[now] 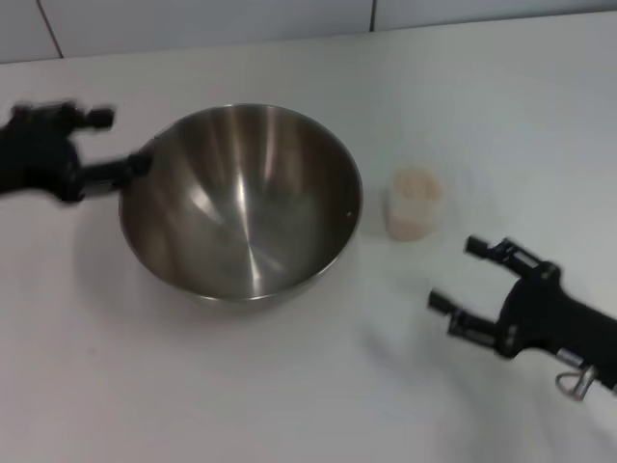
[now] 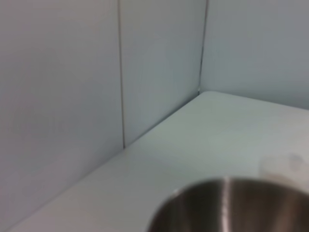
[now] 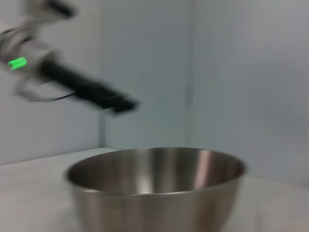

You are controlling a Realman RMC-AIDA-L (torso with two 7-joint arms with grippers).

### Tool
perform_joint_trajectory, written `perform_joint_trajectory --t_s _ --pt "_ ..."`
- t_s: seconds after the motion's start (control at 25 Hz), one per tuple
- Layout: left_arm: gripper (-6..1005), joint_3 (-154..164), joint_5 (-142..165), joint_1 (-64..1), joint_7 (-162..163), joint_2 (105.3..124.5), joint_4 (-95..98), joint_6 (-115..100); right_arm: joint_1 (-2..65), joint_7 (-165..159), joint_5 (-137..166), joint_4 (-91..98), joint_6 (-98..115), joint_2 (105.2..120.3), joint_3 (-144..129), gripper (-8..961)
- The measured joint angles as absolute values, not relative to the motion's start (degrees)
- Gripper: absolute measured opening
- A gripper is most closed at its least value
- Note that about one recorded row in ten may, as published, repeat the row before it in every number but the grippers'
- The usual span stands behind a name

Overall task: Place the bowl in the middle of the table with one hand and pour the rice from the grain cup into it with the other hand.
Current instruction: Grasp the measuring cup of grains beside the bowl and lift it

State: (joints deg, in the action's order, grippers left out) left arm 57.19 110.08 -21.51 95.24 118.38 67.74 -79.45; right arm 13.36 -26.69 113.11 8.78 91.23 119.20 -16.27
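Bowl [image 1: 241, 201] sat mid-table [image 1: 289, 405], grain cup [image 1: 415, 203] with rice [image 1: 415, 185] just right of it.
Left pincer [image 1: 120, 145] spread beside the bowl's left rim; right pincer [image 1: 458, 275] spread, near right.

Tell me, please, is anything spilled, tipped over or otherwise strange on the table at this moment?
Nothing stands out. The bowl sits upright and empty on the table. The grain cup stands upright beside it, the rice inside, no grains around. The left gripper is at the bowl's rim; the right gripper, open, is short of the cup.
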Motion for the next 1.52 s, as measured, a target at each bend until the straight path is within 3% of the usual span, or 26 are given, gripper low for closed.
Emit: perform_joint_trajectory --t_s 0.08,0.12,0.16,0.28,0.4,1.52 --pt "674 57.66 106.09 -15.61 90.34 118.29 68.90 -80.72 12.98 -26.60 113.11 8.56 90.58 119.35 -11.50 840" --pt "707 57.66 106.09 -15.61 90.34 118.29 68.90 -80.72 12.90 -26.44 113.11 8.33 89.99 119.38 -9.26 840" --pt "739 57.73 103.84 -10.72 84.70 118.31 68.95 -82.80 12.81 -25.26 113.11 7.39 88.47 119.40 -5.36 840" --pt "837 57.88 103.11 -8.43 81.76 118.40 68.65 -83.96 12.84 -22.15 113.11 5.80 86.53 119.41 -1.07 840" --pt "856 57.86 103.05 -6.09 78.35 118.43 65.77 -84.39 13.58 -13.68 113.11 0.77 81.88 119.45 7.01 841" --pt "868 59.49 103.98 -7.07 77.06 118.49 63.34 -84.54 20.90 -5.77 113.12 -3.98 69.08 119.58 14.15 841"
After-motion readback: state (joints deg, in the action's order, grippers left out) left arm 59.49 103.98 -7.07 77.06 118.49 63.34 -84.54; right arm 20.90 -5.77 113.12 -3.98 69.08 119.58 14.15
